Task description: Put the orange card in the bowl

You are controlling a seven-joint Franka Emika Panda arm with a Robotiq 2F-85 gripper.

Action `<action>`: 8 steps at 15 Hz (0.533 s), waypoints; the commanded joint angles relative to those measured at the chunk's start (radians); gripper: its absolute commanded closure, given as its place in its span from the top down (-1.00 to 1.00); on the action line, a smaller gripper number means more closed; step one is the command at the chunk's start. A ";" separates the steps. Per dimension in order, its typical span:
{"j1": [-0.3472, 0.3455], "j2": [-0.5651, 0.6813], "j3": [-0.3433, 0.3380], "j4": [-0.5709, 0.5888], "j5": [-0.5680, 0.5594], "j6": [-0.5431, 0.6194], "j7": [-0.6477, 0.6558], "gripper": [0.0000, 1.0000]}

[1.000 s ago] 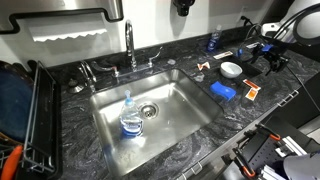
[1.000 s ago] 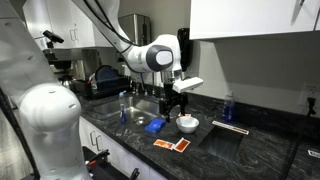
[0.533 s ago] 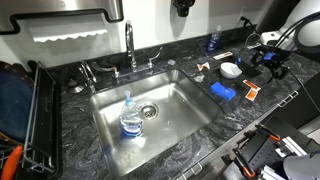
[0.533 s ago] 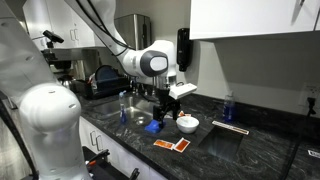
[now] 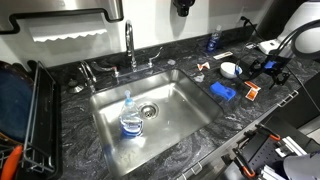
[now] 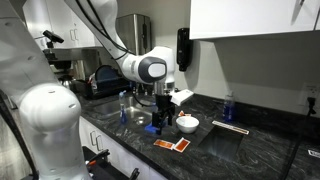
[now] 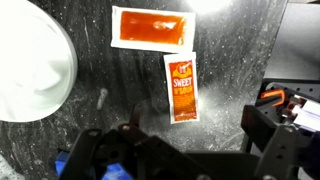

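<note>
Two small orange sauce packets with white on them lie flat on the dark counter. In the wrist view one lies crosswise (image 7: 150, 27) and one lies lengthwise with "SWEET" printed on it (image 7: 181, 87). They show together in both exterior views (image 5: 251, 93) (image 6: 171, 145). The white bowl (image 7: 28, 62) sits empty beside them and also shows in both exterior views (image 5: 231, 69) (image 6: 187, 123). My gripper (image 7: 185, 150) is open and empty. It hovers above the counter with the lengthwise packet just ahead of its jaws (image 5: 268, 68) (image 6: 164, 118).
A blue block (image 5: 223, 91) (image 6: 152, 126) lies between the sink and the sauce packets. A clear blue-capped bottle (image 5: 131, 118) stands in the steel sink (image 5: 190, 115). Another blue bottle (image 5: 213, 40) stands at the back. The counter's front edge is close to the sauce packets.
My gripper has moved from beside the bowl toward the counter's front edge, near the sauce packets, and has come lower. The packets, bowl and block have not moved.
</note>
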 commanded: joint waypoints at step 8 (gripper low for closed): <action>-0.019 0.161 -0.027 0.000 0.103 0.173 -0.344 1.00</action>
